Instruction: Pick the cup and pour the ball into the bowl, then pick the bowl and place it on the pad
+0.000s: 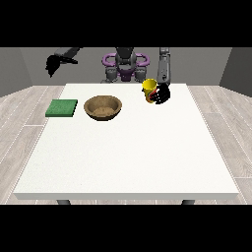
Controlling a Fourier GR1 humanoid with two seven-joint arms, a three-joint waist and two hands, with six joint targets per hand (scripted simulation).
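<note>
A yellow cup (148,87) stands near the table's far edge, right of centre. The hand at the view's right (161,94) is against the cup's right side with its fingers curled round it. I cannot see a ball inside the cup. A brown wooden bowl (103,107) sits left of the cup, upright and with nothing visible in it. Left of the bowl lies a flat green pad (62,108). The hand at the view's left (55,64) hangs raised in the air beyond the table's far left corner, away from every object.
The white table (128,157) stretches wide toward the camera. The robot's torso (125,65) stands behind the far edge. Wooden floor surrounds the table.
</note>
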